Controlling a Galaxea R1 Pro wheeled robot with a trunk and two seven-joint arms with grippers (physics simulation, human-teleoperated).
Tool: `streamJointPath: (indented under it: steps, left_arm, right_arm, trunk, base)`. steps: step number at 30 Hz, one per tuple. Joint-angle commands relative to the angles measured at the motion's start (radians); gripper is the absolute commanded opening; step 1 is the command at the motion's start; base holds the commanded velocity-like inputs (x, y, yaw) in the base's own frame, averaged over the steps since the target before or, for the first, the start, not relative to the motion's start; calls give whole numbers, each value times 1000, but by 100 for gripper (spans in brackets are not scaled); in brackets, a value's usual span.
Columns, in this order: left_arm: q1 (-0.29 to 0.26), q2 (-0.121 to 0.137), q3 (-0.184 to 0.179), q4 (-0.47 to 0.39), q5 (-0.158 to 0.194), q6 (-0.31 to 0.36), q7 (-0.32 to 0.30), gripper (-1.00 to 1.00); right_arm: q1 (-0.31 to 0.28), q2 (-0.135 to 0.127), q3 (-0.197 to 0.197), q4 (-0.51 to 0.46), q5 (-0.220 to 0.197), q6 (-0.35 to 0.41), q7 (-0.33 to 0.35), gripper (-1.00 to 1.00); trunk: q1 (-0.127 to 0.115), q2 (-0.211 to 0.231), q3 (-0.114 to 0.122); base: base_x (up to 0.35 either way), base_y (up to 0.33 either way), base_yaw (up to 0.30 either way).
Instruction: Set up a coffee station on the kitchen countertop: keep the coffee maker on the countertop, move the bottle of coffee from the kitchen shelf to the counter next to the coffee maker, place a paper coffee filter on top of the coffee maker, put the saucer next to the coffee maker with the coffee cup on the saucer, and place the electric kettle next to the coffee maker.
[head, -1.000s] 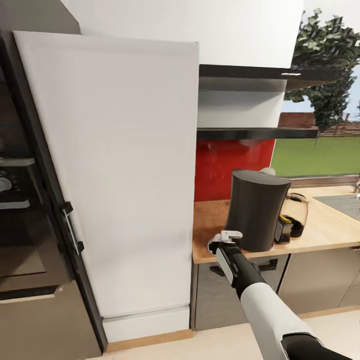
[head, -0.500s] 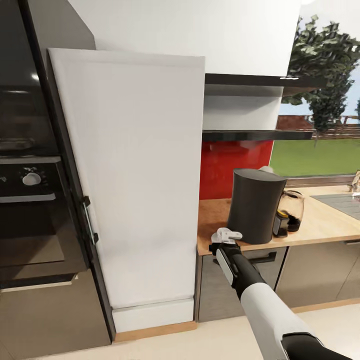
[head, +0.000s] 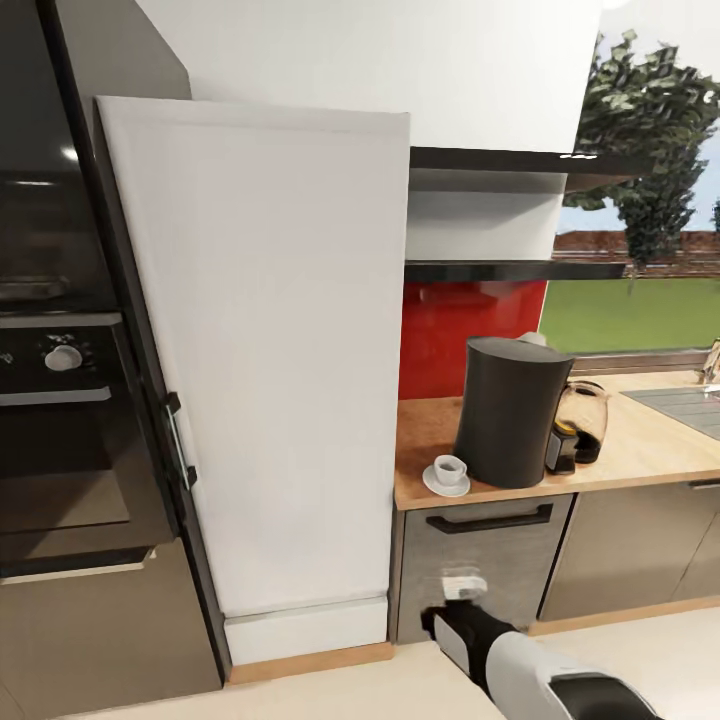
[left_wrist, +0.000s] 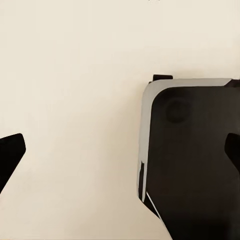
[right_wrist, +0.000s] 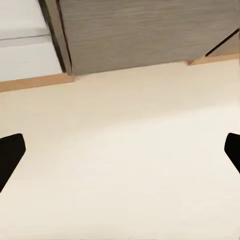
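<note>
Kitchen counter (head: 640, 455) carries the coffee cup (head: 449, 468) on its saucer (head: 432, 484), touching-close at the coffee maker's (head: 510, 420) eight o'clock. My right end effector (right_wrist: 120, 150) hangs wide and empty, low by the cabinets at six o'clock; kettle (head: 585, 418), I think, behind the maker.

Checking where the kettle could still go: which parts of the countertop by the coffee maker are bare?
The kitchen countertop is bare to the right of the carafe, up to the sink edge, and behind the coffee cup toward the red backsplash. The front-left corner is crowded: the cup on its saucer sits close beside the coffee maker.
</note>
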Motion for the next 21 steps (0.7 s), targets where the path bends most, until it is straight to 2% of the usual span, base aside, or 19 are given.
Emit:
streamJointPath:
  steps: [1, 3, 4, 5, 8, 11, 14, 18, 21]
  left_arm:
    - [-1, 0, 6, 1, -11, -5, 3, 100]
    - [-1, -2, 3, -2, -10, -5, 3, 100]
    - [-1, -2, 3, -4, -9, -6, 3, 100]
    - [-1, -2, 2, -5, -9, -6, 3, 100]
    - [-1, -6, 1, -7, -9, -7, 3, 100]
    - [-1, -9, 1, -9, -9, -8, 3, 100]
    - [-1, -10, 3, -10, -8, -9, 3, 100]
    - [-1, -9, 7, -10, -6, -11, 3, 100]
    - [-1, -5, 9, -9, -4, -11, 3, 100]
  right_arm:
    - [12, 0, 3, 0, 1, 0, -3, 100]
    - [96, 0, 3, 7, 1, -18, -1, 100]
    - [164, -1, 3, 9, 3, -29, 12, 100]
    - [198, -2, 4, 9, 4, -41, 33, 100]
    - [292, -13, 5, 10, 8, -99, 146, 100]
    - [368, -52, 6, 10, 7, -132, 256, 100]
    - [401, -65, 6, 10, 4, -139, 295, 100]
    - [456, -68, 6, 10, 2, -137, 323, 100]
    - [484, -70, 5, 11, 3, -129, 426, 100]
  trunk:
    - [0, -1, 0]
    - [0, -1, 0]
    - [0, -1, 0]
    - [0, -1, 0]
    - [0, -1, 0]
    - [0, -1, 0]
    - [0, -1, 0]
    - [0, -1, 0]
    - [0, -1, 0]
  base:
    - [0, 0, 0]
    - [0, 0, 0]
    - [0, 0, 0]
    - [0, 0, 0]
    - [0, 0, 0]
    - [0, 0, 0]
    - [0, 0, 0]
    - [0, 0, 0]
    - [0, 0, 0]
